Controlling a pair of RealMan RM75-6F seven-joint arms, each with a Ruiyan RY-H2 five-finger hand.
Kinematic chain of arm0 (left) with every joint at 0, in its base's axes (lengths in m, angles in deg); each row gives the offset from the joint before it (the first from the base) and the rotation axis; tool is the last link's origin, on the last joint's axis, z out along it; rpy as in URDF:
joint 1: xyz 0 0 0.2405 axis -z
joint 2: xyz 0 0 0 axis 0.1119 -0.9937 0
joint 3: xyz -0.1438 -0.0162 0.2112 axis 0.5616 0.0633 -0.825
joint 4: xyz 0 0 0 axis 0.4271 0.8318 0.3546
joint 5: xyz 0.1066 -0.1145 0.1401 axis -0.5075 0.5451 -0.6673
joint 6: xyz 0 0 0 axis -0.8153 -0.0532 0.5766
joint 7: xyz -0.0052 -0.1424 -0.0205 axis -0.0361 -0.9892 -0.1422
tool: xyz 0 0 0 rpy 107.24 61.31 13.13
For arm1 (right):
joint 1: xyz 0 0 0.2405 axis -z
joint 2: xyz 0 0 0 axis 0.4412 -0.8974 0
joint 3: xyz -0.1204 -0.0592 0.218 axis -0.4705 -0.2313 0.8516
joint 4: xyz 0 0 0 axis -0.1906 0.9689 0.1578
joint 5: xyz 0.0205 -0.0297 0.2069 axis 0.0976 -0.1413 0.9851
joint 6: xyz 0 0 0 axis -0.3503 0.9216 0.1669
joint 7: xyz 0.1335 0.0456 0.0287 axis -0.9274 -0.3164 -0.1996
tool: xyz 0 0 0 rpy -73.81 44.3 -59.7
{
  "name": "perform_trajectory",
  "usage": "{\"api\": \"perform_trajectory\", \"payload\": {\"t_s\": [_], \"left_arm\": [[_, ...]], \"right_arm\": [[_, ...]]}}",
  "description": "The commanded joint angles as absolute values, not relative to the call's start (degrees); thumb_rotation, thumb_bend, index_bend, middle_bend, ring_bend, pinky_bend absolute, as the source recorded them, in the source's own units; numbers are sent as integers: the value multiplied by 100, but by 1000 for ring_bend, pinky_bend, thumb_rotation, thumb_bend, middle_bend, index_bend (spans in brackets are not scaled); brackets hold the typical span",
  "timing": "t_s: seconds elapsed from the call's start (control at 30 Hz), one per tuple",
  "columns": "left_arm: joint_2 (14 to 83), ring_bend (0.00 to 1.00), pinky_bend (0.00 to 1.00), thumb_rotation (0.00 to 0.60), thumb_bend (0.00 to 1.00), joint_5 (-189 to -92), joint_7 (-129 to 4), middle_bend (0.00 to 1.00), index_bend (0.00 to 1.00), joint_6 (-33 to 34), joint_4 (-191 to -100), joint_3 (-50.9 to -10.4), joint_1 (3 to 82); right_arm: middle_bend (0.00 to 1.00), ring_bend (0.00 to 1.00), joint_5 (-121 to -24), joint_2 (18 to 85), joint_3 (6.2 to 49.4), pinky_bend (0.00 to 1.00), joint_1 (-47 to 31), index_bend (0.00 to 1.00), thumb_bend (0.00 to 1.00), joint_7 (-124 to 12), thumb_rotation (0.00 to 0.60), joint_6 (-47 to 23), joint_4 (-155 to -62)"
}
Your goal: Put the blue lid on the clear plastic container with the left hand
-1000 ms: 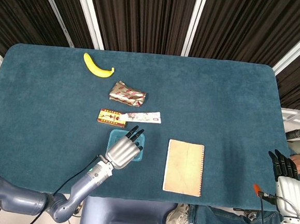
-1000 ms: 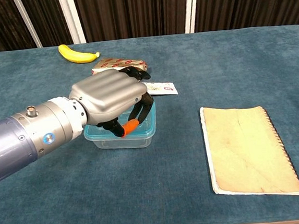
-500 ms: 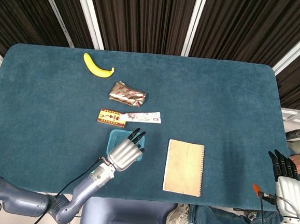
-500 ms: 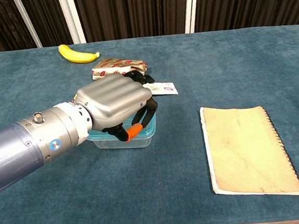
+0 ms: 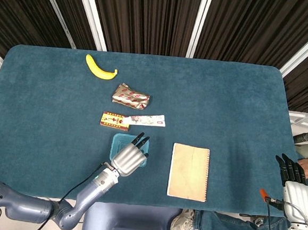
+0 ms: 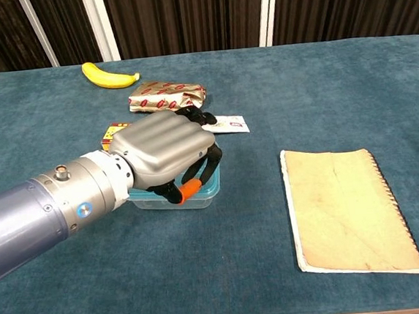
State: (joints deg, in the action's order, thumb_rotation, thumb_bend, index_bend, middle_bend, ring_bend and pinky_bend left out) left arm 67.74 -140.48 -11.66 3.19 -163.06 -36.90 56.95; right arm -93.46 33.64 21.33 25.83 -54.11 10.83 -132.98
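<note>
1. Head view shows my left hand (image 5: pixel 129 156) lying palm down over the clear plastic container (image 5: pixel 121 142), which sits on the blue table (image 5: pixel 224 110) near its front edge, just left of the notebook (image 5: pixel 189 171).
2. From the chest view the same left hand (image 6: pixel 166 150) covers most of the container (image 6: pixel 198 200); only its front wall and right corner show under my palm.
3. The blue lid (image 6: pixel 213 176) sits on top of the container, its rim visible along the right side below my fingers (image 6: pixel 211 157).
4. My fingers curl down over the lid's far and right edges, and the orange-tipped thumb (image 6: pixel 188 190) lies against the front wall. I cannot tell whether I am gripping the lid or only resting on it.
5. My right hand (image 5: pixel 295 184) sits at the table's right front corner, fingers straight and apart, holding nothing.
6. Behind the container lie a flat snack packet (image 5: pixel 132 121), a foil-wrapped snack (image 5: pixel 130 96) and, further back to the left, a banana (image 5: pixel 99 68).
</note>
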Motion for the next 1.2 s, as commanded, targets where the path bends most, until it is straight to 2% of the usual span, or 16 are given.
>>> {"api": "perform_trajectory", "payload": {"t_s": [0.03,0.93,1.13,1.2], "left_arm": [[6813,46,0,600,489,-14041,-1115,574,617,352,-16239,-3721,5686],[6970,46,0,600,488,-14284,-1160,574,625,427,-15718,-3864,5460],[6878,46,0,600,489,-14353,-1322,560,607,356,-15817,-3710,5424],[6735,45,0,600,483,-14472,-1443,514,550,174,-16070,-3521,5416]], "right_arm": [[0,0,-9347,3363,2133,0,2582,21,268,-5414,600,1083,-13299],[0,0,-9355,3383,2146,0,2590,21,268,-5380,600,1120,-13289],[0,0,-9356,3384,2147,0,2591,21,268,-5378,600,1124,-13287],[0,0,-9356,3382,2150,0,2593,21,268,-5381,600,1131,-13284]]}}
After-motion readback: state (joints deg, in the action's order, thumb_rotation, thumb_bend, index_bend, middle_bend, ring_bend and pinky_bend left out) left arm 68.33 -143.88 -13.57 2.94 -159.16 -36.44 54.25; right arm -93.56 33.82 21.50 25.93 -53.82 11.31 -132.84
